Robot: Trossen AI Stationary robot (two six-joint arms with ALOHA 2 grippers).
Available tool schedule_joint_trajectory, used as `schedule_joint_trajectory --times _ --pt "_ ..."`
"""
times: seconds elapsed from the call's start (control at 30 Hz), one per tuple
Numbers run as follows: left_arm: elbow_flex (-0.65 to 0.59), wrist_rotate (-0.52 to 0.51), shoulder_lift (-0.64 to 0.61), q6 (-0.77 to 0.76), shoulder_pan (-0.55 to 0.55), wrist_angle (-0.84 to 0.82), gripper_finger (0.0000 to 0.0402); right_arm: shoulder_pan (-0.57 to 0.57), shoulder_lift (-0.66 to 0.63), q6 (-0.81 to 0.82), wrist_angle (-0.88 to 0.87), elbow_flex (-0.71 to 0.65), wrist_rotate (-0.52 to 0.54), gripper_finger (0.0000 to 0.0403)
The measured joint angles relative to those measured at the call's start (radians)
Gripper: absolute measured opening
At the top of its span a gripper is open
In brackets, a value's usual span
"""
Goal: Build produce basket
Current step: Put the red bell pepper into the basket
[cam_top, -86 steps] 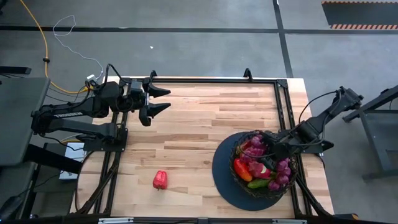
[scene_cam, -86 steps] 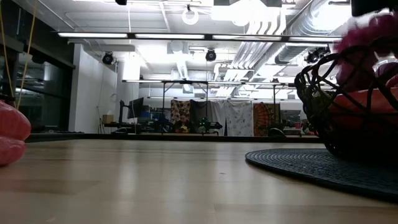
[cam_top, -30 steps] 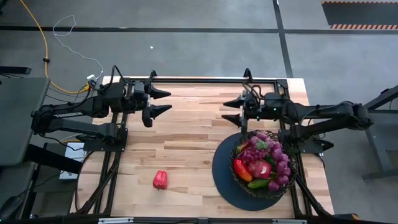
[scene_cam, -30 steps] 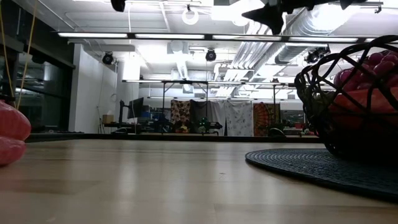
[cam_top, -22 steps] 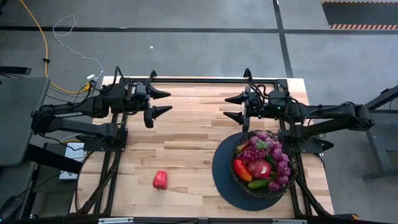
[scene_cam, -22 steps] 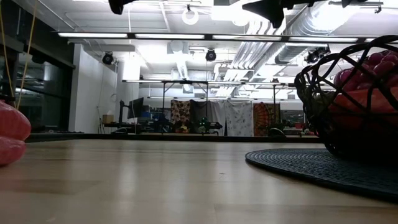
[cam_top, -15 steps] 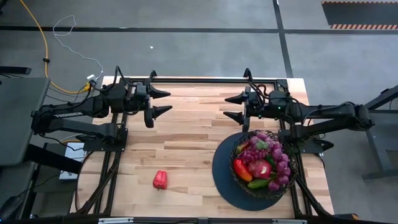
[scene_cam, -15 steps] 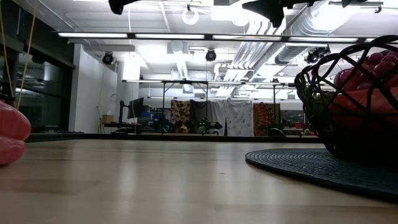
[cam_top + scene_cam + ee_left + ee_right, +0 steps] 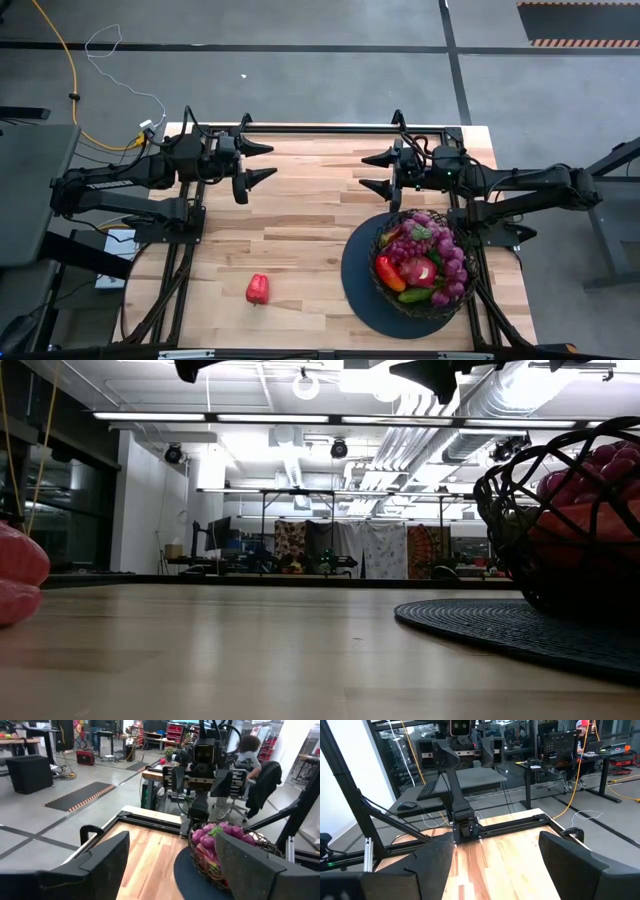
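Note:
The black wire-mesh basket (image 9: 422, 262) stands on its dark round disc base (image 9: 362, 280) at the table's near right, filled with purple grapes, a red pepper, a green cucumber and pink fruit; it also shows in the low view (image 9: 560, 530) and the left wrist view (image 9: 227, 851). One red pepper (image 9: 258, 289) lies alone on the wood at the near left, its edge in the low view (image 9: 15, 585). My left gripper (image 9: 262, 163) hovers open over the far left of the table. My right gripper (image 9: 373, 172) hovers open over the far right, beyond the basket.
The wooden tabletop (image 9: 310, 220) has a black frame rail (image 9: 320, 129) along its far edge. Bare wood lies between the lone pepper and the basket. In the left wrist view a person (image 9: 250, 750) sits in the room beyond the table.
My right gripper has drawn a little toward the table's far right, then held still. Before that it left the basket and rose to the far side. The basket and the lone pepper have stayed in place.

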Motion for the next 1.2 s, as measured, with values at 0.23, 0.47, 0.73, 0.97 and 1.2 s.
schedule_joint_trajectory --times 0.23,0.47,0.73,0.97,1.2 --pt "0.0 0.039 0.0 -0.075 -0.001 0.0 0.0328 0.0 0.0 -0.001 0.0 0.0 0.0 0.0283" --pt "0.044 0.082 0.011 -0.098 -0.003 -0.001 0.0384 0.0 0.0 -0.001 -0.004 0.0 0.0 0.0283" --pt "0.195 0.015 0.097 -0.247 -0.072 -0.282 0.0392 0.0 0.0 -0.001 -0.011 0.0 0.0 0.0283" --pt "0.38 -0.046 0.252 -0.67 -0.2 -0.867 0.0392 0.0 0.0 -0.001 -0.023 0.0 0.0 0.0283" --pt "0.389 0.031 0.37 -1.169 -0.404 -1.201 0.0392 0.0 0.0 0.0 -0.034 0.0 0.0 0.0283"
